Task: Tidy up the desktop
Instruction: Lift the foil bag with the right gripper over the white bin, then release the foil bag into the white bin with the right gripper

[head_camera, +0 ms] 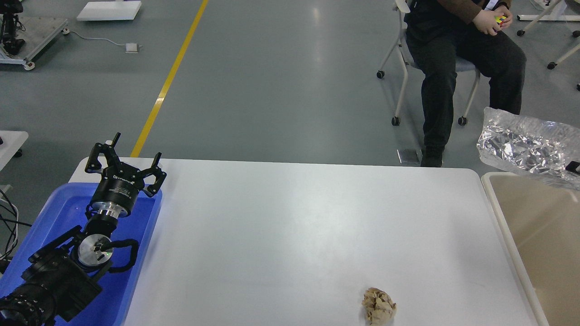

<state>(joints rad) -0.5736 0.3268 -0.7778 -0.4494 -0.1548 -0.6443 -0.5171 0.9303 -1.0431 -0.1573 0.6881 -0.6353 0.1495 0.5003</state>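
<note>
While the left gripper (129,158) hangs over the far end of the blue tray (136,253), its two black fingers are spread wide w/ nothing between them. Fingers are jointed, angular linkages; behind them sits a matte black cylinder body w/ a polished metal ring, then the bulkier black arm w/ a looped cable running toward the lower-left corner.

Tray is glossy blue plastic, rectangular w/ rounded corners and a raised rim, sitting on the left end of the desktop (294,226). Desktop fills the middle of the view: broad, plain white, smooth and slightly shiny, rounded far corners.

Near its front edge, right of center, lies a crumpled paper ball (379,306), tan-brown, rough and creased, irregular lump shape. Well apart from the tray.

Just beside the desktop's right edge is a beige bin (543,235) w/ a white rim, open top, smooth matte inside walls. Above its far side, a crinkled clear plastic bag (525,147), shiny and heavily wrinkled; a small black piece shows at its right edge, prob. part of the right arm, but can't tell whether that gripper is open or closed.

Beyond the desktop: grey polished floor, yellow line, seated person on a wheeled chair.
</note>
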